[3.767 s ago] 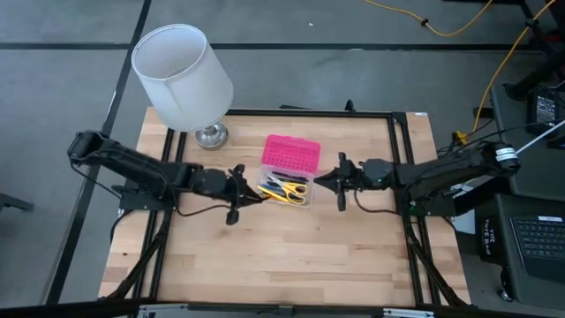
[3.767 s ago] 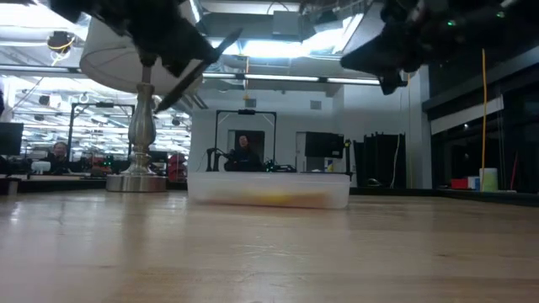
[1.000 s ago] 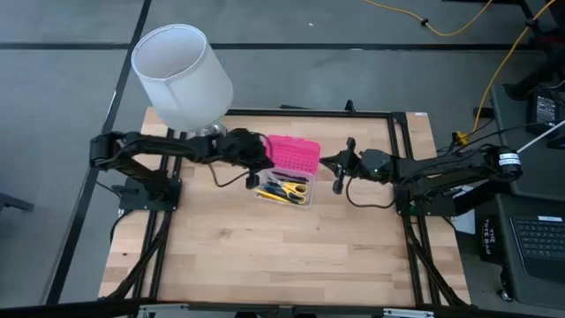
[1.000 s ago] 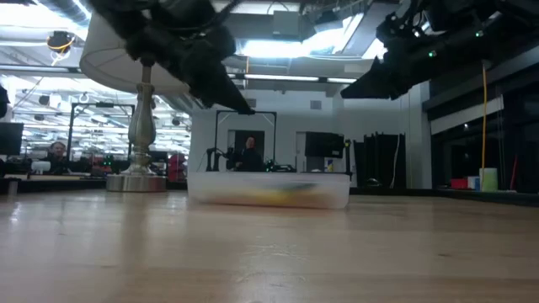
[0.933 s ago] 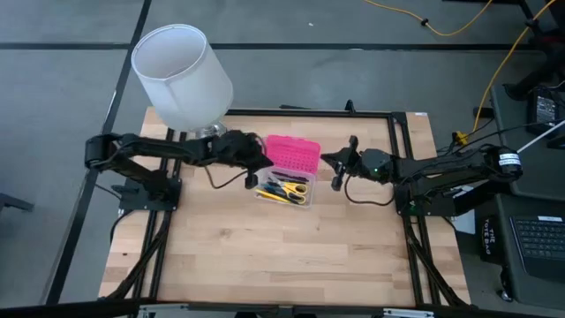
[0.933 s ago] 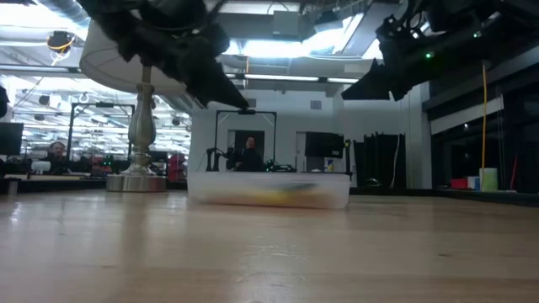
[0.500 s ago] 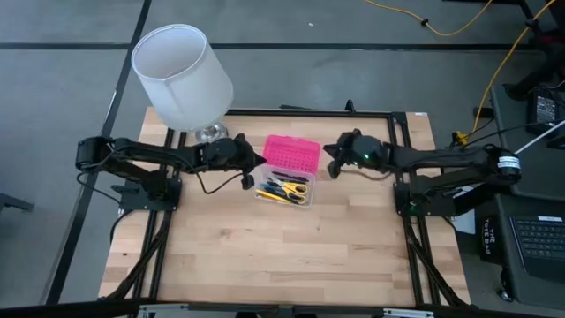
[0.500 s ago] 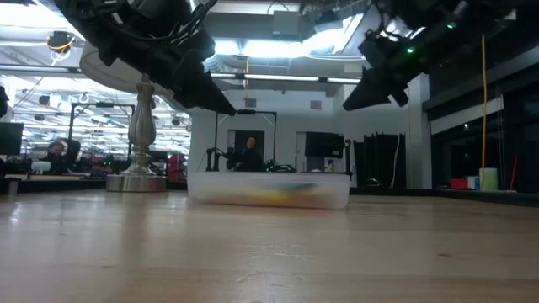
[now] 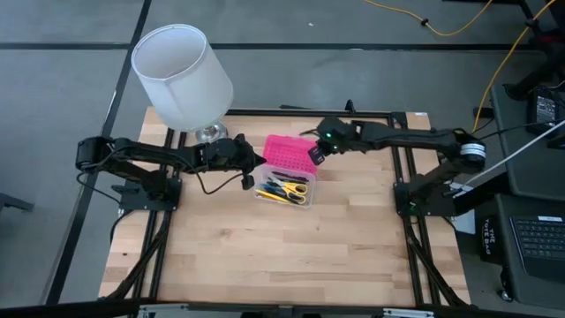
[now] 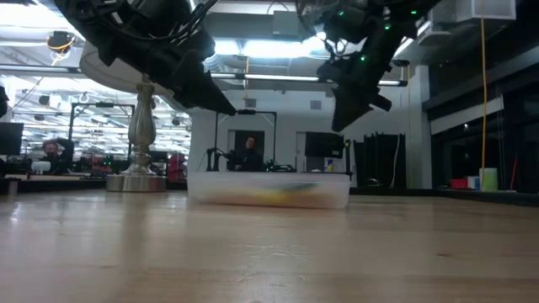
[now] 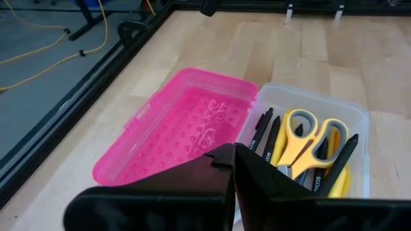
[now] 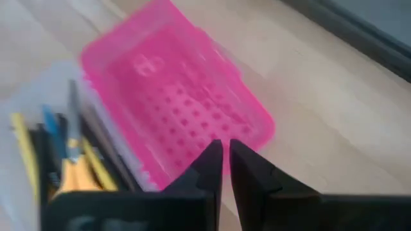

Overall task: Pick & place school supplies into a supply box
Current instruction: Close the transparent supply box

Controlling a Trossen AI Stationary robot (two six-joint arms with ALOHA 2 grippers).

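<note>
The supply box lies open at the table's middle. Its pink dotted lid [image 9: 291, 152] lies flat on the far side, and its clear base [image 9: 284, 190] holds yellow-handled scissors [image 11: 308, 138] and several pens and pencils [image 11: 266, 135]. My left gripper [image 9: 254, 166] is shut and hovers over the box's left end; in the low view [image 10: 229, 108] it is well above the box [image 10: 268, 190]. My right gripper [image 9: 313, 155] is shut and empty, above the lid's right end [image 12: 257, 131], pointing down in the low view [image 10: 344, 122].
A lamp with a white shade [image 9: 181, 75] stands at the table's far left on a metal base [image 10: 135, 181], close behind my left arm. Bare wood lies on the near half of the table [image 9: 282, 256]. People sit in the room beyond [image 10: 247, 153].
My right gripper has swung from the box's right side toward the far side, to above the pink lid's right end, and has tipped from level to pointing down. My left gripper has moved toward the table's far side. The box and supplies have stayed put.
</note>
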